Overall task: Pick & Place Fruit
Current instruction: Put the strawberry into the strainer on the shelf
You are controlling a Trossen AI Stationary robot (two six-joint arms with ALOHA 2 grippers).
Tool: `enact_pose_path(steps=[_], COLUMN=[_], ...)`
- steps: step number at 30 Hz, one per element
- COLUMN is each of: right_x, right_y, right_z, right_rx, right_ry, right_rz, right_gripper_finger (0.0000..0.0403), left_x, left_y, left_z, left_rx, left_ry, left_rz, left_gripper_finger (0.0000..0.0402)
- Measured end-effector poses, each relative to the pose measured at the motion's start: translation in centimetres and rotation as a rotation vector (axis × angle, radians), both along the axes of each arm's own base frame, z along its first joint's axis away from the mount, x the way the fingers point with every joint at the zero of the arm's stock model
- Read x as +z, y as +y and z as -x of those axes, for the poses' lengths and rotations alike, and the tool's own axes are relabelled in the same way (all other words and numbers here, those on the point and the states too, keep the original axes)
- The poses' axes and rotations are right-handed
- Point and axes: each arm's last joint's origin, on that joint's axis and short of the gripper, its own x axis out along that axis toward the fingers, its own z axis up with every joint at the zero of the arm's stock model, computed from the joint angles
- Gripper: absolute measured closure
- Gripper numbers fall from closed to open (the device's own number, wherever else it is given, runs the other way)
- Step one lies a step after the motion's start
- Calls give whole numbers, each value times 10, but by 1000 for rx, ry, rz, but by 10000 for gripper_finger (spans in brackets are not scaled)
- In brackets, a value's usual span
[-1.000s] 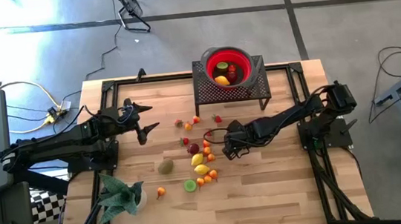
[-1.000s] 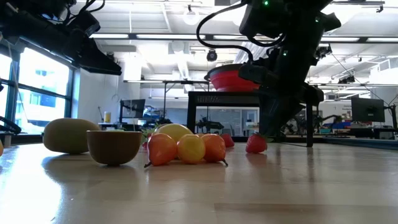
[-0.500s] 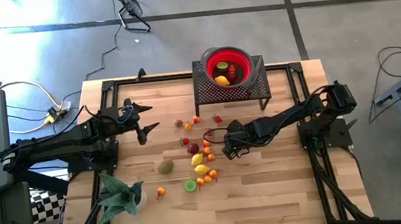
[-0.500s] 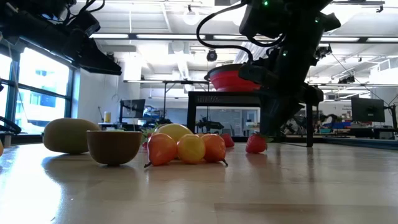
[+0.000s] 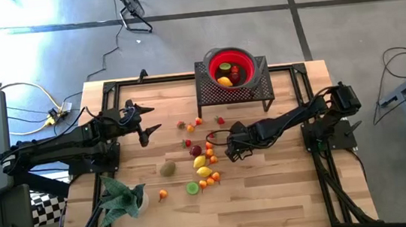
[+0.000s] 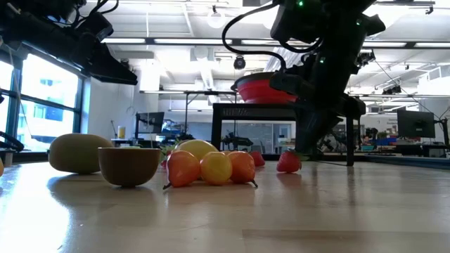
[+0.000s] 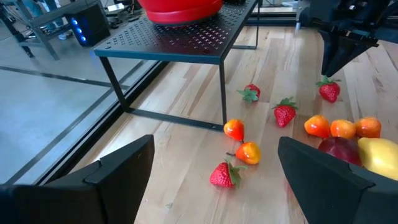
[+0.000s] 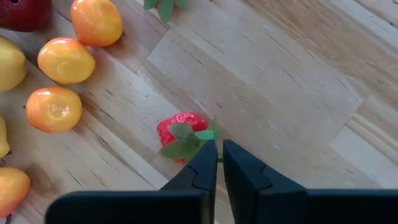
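- Your right end effector [image 8: 218, 163] stood low over the desk [image 5: 271, 189], its fingers almost closed, pinching at the green leaf of a strawberry [image 8: 180, 135] that lay on the wood.
- You had three small oranges [image 8: 65, 60] lying just beside that strawberry.
- Your left end effector [image 5: 146, 122] hovered wide open and empty, well apart from the fruit cluster [image 5: 202, 159].
- You had a red bowl [image 5: 230, 66] on a black mesh stand [image 5: 216, 89], with some fruit inside.
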Motion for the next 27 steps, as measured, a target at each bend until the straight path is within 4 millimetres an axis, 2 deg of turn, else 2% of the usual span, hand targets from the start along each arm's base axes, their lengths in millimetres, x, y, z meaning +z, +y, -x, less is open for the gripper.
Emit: enact_pose_path(steps=[20, 27], right_x=[0, 15], right_y=[0, 0], right_z=[0, 2], right_rx=[38, 49], right_ry=[8, -61], right_rz=[14, 12], right_gripper_finger=[398, 398], left_x=[0, 0], left_y=[0, 0], left_z=[0, 0], left_rx=[0, 0], left_ry=[0, 0], left_rz=[0, 0], left_gripper_finger=[64, 64])
